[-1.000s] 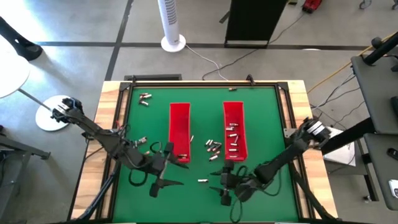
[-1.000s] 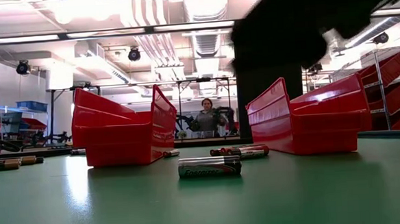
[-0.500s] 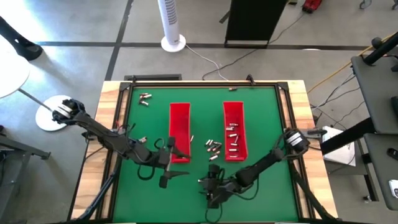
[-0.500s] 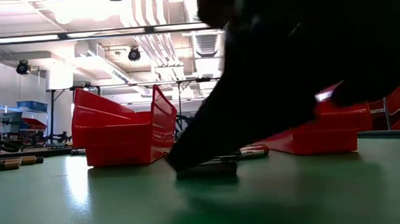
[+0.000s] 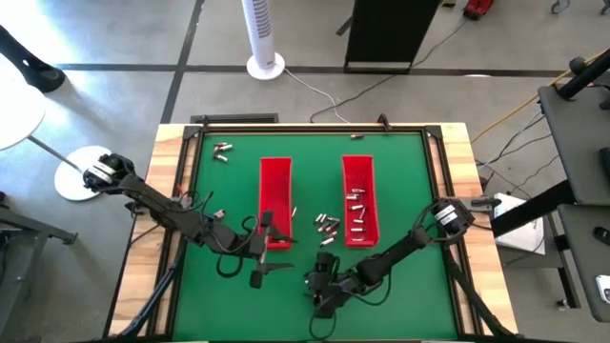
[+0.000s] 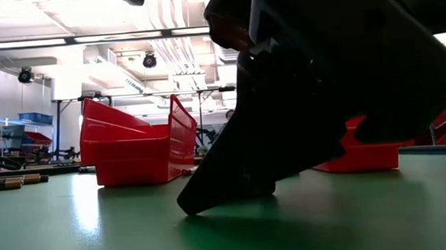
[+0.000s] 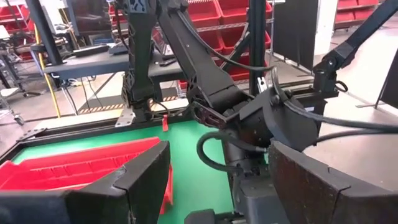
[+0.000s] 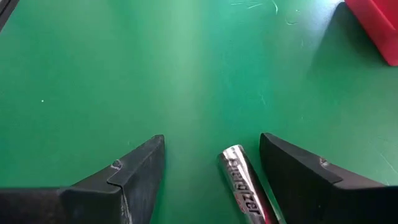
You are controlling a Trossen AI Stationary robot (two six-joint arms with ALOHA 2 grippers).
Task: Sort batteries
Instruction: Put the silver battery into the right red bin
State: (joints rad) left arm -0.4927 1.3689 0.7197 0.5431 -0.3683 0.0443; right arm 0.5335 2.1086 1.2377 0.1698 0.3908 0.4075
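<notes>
The green table (image 5: 400, 191) is sitting on a grey floor — the right gripper (image 8: 211, 171) is spread around a battery (image 8: 245, 186), the left gripper (image 5: 272, 269) is spread beside the left red tray (image 5: 275, 195).

Setting: an industrial robotics lab or workshop. Evidence from the high view: bare grey concrete floor (image 5: 114, 38) with cables running across it, a white tower fan (image 5: 264, 33) standing behind the green-topped, wood-edged desk (image 5: 410, 181). Low and left wrist views add an open ceiling with exposed white ducts (image 6: 169, 51) and strip lights, metal racks of red plastic storage bins (image 7: 217, 12), and further workbenches (image 7: 93, 59) in the background.
</notes>
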